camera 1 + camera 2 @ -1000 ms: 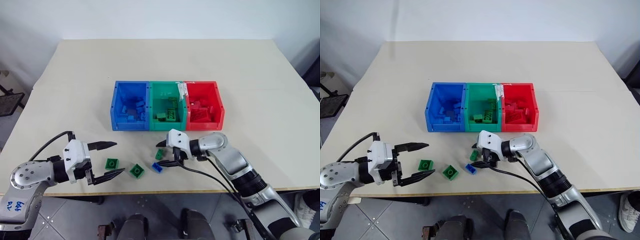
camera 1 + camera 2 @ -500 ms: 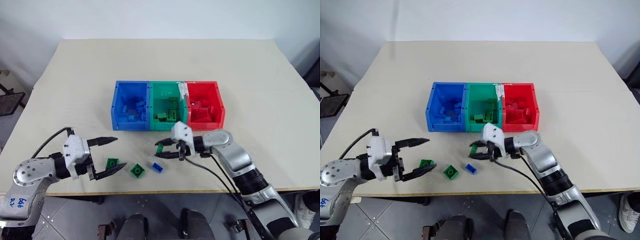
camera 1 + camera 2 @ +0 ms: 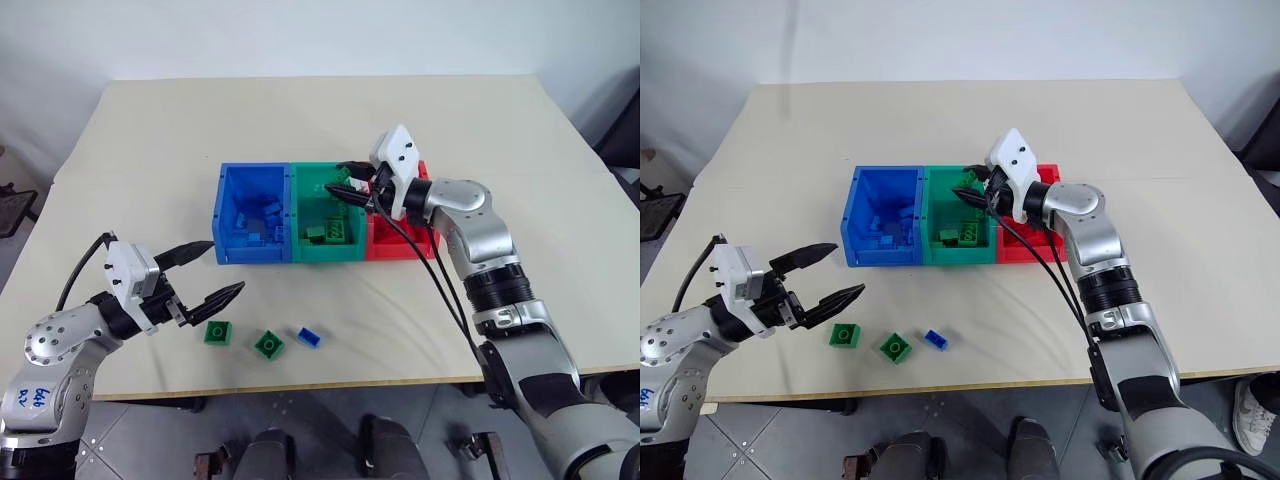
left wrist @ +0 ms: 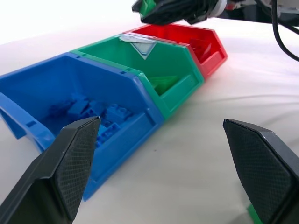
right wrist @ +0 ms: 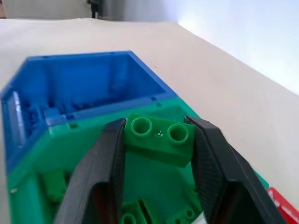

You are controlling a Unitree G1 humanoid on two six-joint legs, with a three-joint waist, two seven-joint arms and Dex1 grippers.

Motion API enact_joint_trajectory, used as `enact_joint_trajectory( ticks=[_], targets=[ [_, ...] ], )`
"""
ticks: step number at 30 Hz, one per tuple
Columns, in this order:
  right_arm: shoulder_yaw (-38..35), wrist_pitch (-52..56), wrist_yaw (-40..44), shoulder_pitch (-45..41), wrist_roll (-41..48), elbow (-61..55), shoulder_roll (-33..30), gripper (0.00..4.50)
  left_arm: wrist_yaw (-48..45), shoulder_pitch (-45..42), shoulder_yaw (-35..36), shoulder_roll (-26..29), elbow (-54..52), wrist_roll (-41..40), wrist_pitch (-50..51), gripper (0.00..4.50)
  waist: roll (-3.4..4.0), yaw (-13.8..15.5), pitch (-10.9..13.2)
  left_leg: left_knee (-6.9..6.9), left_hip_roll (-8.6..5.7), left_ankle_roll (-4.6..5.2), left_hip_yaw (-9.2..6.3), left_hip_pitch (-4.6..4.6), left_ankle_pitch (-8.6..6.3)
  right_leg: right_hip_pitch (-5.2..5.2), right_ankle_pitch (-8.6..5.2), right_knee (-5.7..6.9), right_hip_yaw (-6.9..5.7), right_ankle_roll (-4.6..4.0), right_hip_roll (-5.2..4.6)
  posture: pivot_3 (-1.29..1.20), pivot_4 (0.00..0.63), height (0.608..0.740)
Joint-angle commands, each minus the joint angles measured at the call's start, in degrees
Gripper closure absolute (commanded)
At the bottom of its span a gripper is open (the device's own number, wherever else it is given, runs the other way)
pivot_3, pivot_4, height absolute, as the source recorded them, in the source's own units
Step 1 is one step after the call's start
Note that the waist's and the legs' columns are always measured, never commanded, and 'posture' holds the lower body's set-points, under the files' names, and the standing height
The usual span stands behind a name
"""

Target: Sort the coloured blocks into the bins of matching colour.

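Three joined bins stand mid-table: blue point(image 3: 252, 252), green point(image 3: 325, 254) and red point(image 3: 395, 248), each with several blocks inside. My right gripper point(image 3: 347, 183) hangs over the green bin's far side, shut on a small green block point(image 5: 159, 137). Its two studs show between the fingers point(image 5: 108, 158). My left gripper point(image 3: 227, 265) is open and empty, low over the table in front of the blue bin. Loose on the table near the front edge lie a green square block point(image 3: 217, 331), another green block point(image 3: 269, 344) and a small blue block point(image 3: 311, 337).
The beige table point(image 3: 520, 290) has bare room right of and behind the bins. Its front edge runs just past the loose blocks. A black cable point(image 3: 440, 290) hangs along my right arm.
My right gripper closed on a green block by the front of the table, lifted it and carried it up over the green bin. The left gripper stayed open, shifting only slightly.
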Motion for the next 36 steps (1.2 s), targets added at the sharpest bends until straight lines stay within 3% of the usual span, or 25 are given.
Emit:
enact_joint_trajectory(
  ticks=[1, 5, 13, 18, 22, 25, 28, 31, 36],
  targets=[
    [-1.59, -2.23, 1.72, -0.84, 1.32, -0.94, -0.12, 1.28, -0.15, 0.74, 1.19, 0.09, -1.03, -1.16, 0.25, 0.00, 0.01, -0.02, 0.01, 0.00, 0.00, 0.00, 0.00, -0.01, 0.00, 0.00, 0.00, -0.01, 0.00, 0.00, 0.00, 0.00, 0.150, 0.740],
    [-2.57, -3.22, 9.55, 4.83, 6.20, -8.75, -2.49, 0.04, -1.98, 0.14, 0.81, 1.39, 0.33, -0.72, 0.20, 0.00, 0.01, 0.35, 0.01, 0.02, 0.01, 0.00, -0.05, -0.02, 0.00, 0.01, 0.00, -0.01, -0.02, 0.00, 0.00, 0.00, 0.150, 0.740],
    [-5.09, 0.46, 18.50, 19.15, 13.14, -24.80, -11.69, 0.04, -7.73, -2.68, 1.21, 5.44, 8.98, 3.15, -5.23, 0.00, 0.04, 0.67, 0.02, 0.06, 0.00, 0.00, -0.02, -0.03, 0.00, 0.06, 0.00, -0.07, -0.06, 0.00, 0.00, 0.00, 0.150, 0.740],
    [-10.49, 0.00, 30.38, 34.48, 20.26, -32.87, -22.28, 0.04, -17.50, -0.91, 0.64, 10.87, 19.67, 8.14, -15.06, 0.00, 0.05, 1.15, 0.03, 0.00, -0.01, 0.03, 0.05, -0.04, -0.02, 0.08, 0.00, -0.17, -0.11, 0.00, 0.00, 0.00, 0.150, 0.740],
    [-13.00, -1.61, 29.93, 39.41, 20.10, -34.58, -25.40, 0.04, -19.29, -1.77, 0.42, 11.76, 21.67, 8.05, -16.41, 0.00, 0.04, 0.87, 0.03, 0.09, 0.04, 0.09, 0.22, 0.01, -0.06, 0.09, 0.00, -0.17, -0.08, 0.00, -0.01, 0.00, 0.150, 0.740],
    [-14.74, -1.12, 28.87, 41.47, 20.42, -35.33, -26.48, 0.04, -21.20, -1.10, -1.14, 12.34, 17.32, 6.88, -14.22, 0.00, 0.04, 0.92, 0.03, 0.12, 0.06, 0.09, 0.25, 0.06, -0.06, 0.09, 0.00, -0.10, -0.02, 0.00, -0.01, 0.00, 0.150, 0.740],
    [-15.97, 0.12, 27.24, 44.15, 20.87, -37.58, -27.20, 0.04, -21.03, -1.31, -5.64, 12.65, 7.59, 5.31, -8.53, 0.00, 0.04, 1.24, 0.03, 0.11, 0.07, 0.09, 0.23, 0.05, -0.11, 0.08, 0.00, -0.10, -0.03, 0.00, -0.02, 0.00, 0.150, 0.740],
    [-17.12, 1.18, 25.78, 48.24, 21.21, -41.21, -27.88, 0.04, -17.91, -7.52, -13.65, 11.88, -2.41, 5.67, -0.73, 0.00, 0.03, 2.83, 0.04, 0.18, 0.06, 0.10, 0.18, 0.00, -0.14, 0.09, 0.00, -0.11, -0.04, 0.00, -0.03, 0.00, 0.150, 0.740],
    [-18.98, 3.77, 23.79, 52.56, 22.19, -45.07, -29.26, 0.04, -15.97, -20.50, -29.20, 9.43, -6.26, 12.94, 7.97, 0.00, 0.04, 3.74, 0.03, 0.34, 0.01, 0.11, 0.24, 0.04, -0.13, 0.21, 0.01, -0.09, 0.01, 0.00, -0.03, 0.00, 0.150, 0.740]
  ],
)
